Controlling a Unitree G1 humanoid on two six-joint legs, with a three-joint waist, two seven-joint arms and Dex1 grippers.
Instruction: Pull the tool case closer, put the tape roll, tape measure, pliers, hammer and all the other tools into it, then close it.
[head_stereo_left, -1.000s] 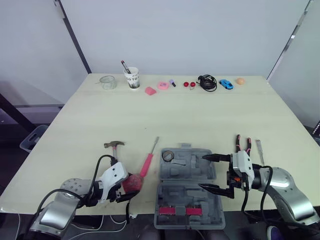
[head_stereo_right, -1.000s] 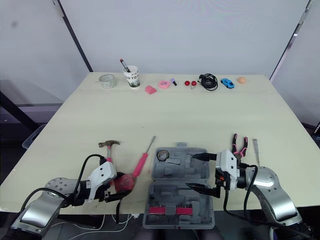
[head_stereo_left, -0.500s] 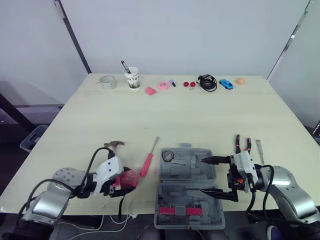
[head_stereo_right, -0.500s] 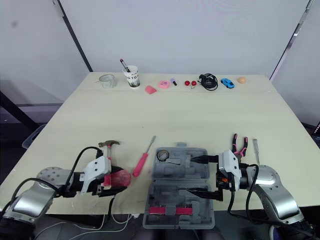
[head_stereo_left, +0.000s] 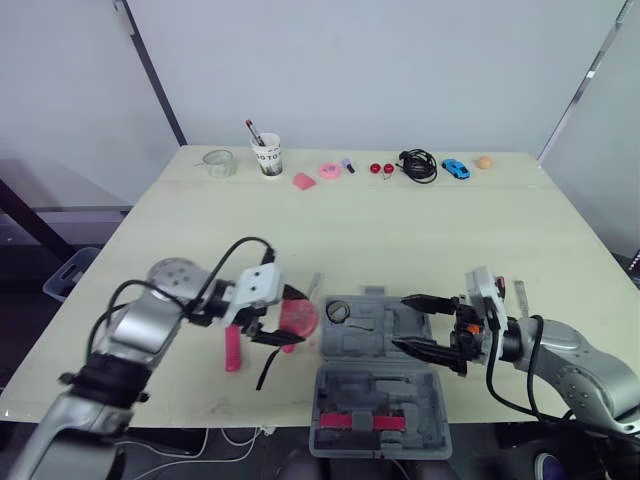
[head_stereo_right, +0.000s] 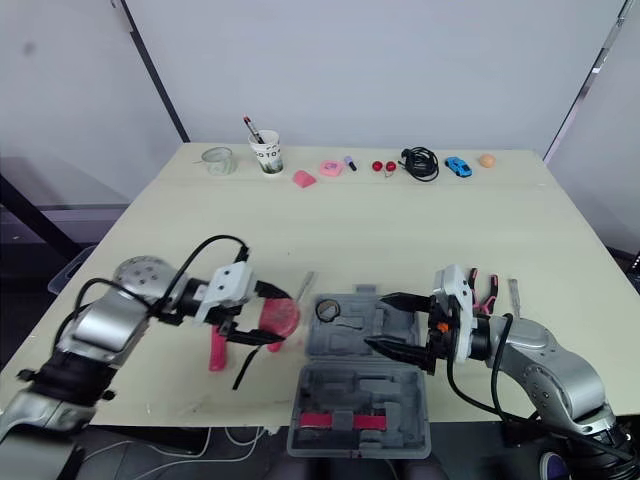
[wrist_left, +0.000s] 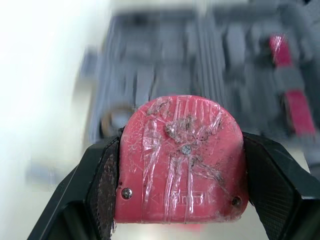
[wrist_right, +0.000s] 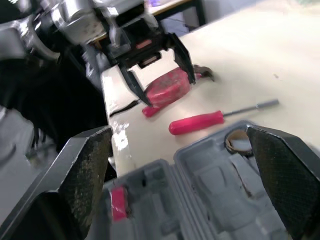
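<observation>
The open grey tool case lies beneath the right gripper, whose fingers gape wide on nothing, while the left gripper beside the case clamps the red tape measure (wrapped in crinkled clear film), the tape roll lying in the case between both grippers.

Tool case blurred (L wrist) — 2 red bits too small.
</observation>
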